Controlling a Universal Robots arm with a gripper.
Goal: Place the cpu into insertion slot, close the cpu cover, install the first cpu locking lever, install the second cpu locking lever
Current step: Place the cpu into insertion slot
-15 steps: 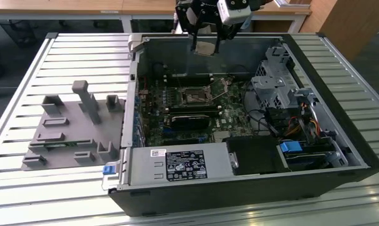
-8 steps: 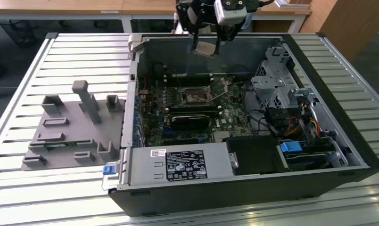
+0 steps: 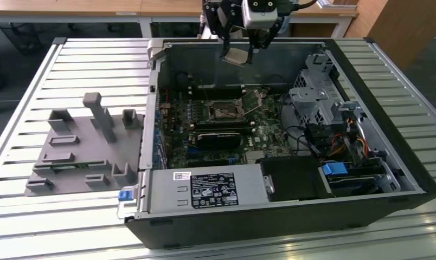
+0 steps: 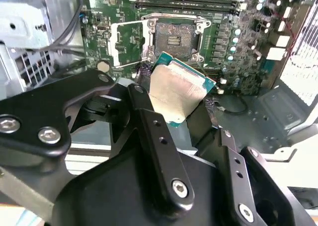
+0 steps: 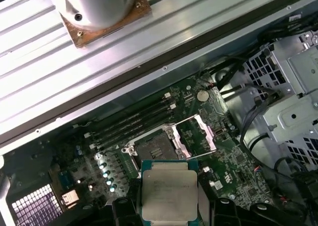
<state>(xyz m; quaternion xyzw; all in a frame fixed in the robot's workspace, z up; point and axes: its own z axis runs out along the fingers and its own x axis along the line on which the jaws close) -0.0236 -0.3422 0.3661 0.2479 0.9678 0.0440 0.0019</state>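
The claw (image 4: pixel 173 98) hides part of the cpu (image 4: pixel 179 87) edges in the second wrist view

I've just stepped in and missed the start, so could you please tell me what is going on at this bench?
The claw grips the cpu by its edges, up in the air above the open computer case. Below it, the insertion slot on the motherboard is bare, and the cpu cover is swung open beside it. The chip has not been seated yet.
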